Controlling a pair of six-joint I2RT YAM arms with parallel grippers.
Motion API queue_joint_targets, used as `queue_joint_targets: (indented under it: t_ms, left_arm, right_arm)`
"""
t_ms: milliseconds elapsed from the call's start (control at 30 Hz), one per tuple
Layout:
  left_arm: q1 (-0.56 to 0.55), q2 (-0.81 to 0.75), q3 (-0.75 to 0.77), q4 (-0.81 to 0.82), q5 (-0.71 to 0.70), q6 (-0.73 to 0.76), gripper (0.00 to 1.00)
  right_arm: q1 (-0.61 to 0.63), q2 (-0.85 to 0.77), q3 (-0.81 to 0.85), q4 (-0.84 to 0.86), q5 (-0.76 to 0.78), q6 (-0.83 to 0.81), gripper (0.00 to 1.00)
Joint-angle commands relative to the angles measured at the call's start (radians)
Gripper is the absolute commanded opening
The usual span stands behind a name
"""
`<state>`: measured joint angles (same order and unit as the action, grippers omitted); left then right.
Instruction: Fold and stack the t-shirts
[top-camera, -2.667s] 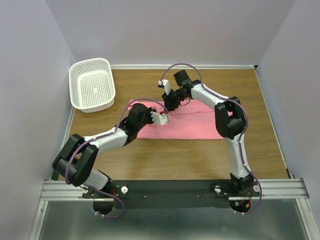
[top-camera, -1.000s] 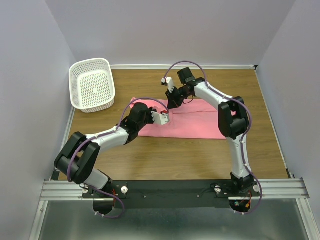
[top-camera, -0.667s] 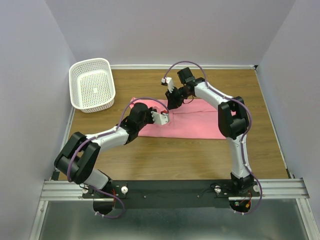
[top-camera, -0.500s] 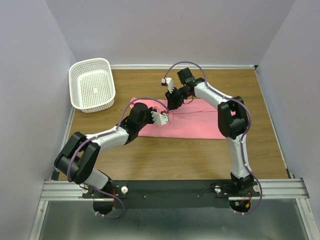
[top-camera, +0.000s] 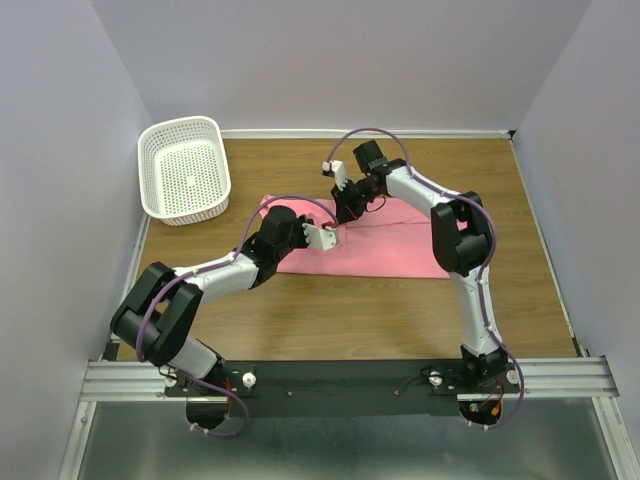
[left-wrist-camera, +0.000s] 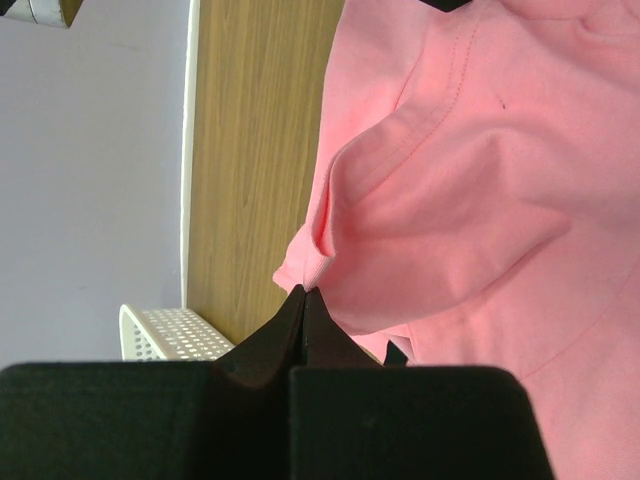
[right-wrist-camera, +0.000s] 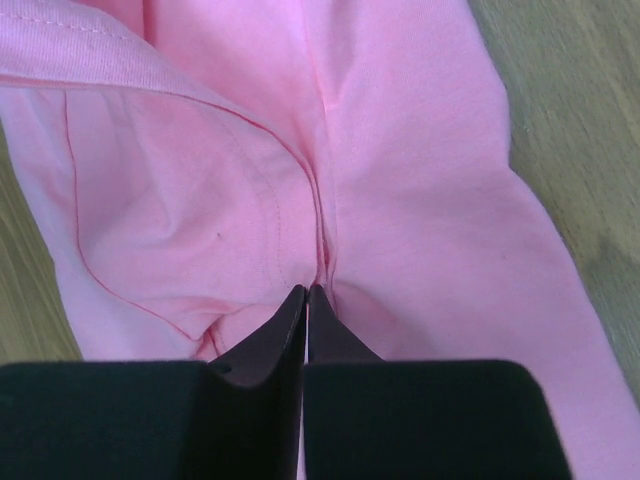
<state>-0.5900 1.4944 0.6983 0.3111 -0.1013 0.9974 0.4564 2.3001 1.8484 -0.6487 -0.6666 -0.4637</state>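
- Top external view, bottom of frame upward: both arms reach from the near rail to the t-shirt (top-camera: 390, 245), which lies flat at mid-table (top-camera: 400, 320).
- The left gripper (top-camera: 333, 236) sits at the shirt's left part, its fingers pressed together on a raised fold of fabric.
- Just beyond it, the right gripper (top-camera: 345, 212) is likewise clamped on a thin pleat beside a seam.
- The basket (top-camera: 185, 168) stands at upper left, well apart.
- Risk: both bites look shallow, so uneven lifting could let cloth slip or bunch, skewing the fold.
- Against 2.7 s ago, the right gripper sits slightly further right, while the left arm and shirt look much the same.
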Motion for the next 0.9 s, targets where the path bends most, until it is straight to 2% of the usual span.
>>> queue_joint_targets:
  t_ms: [0,100,633,867]
  left_arm:
    - [0.006,0.01,0.024,0.003,0.003,-0.014,0.0]
    - [0.006,0.01,0.024,0.003,0.002,-0.014,0.0]
    - [0.01,0.009,0.029,0.022,-0.015,-0.005,0.0]
    - [0.021,0.062,0.058,0.037,-0.02,0.006,0.0]
  right_arm:
    - [-0.002,-0.005,0.023,-0.017,-0.022,-0.001,0.07]
    - [-0.001,-0.016,0.021,-0.017,-0.022,-0.003,0.01]
    - [-0.021,-0.1,-0.017,-0.017,0.053,-0.013,0.0]
    - [-0.045,-0.149,-0.084,-0.014,0.102,-0.029,0.01]
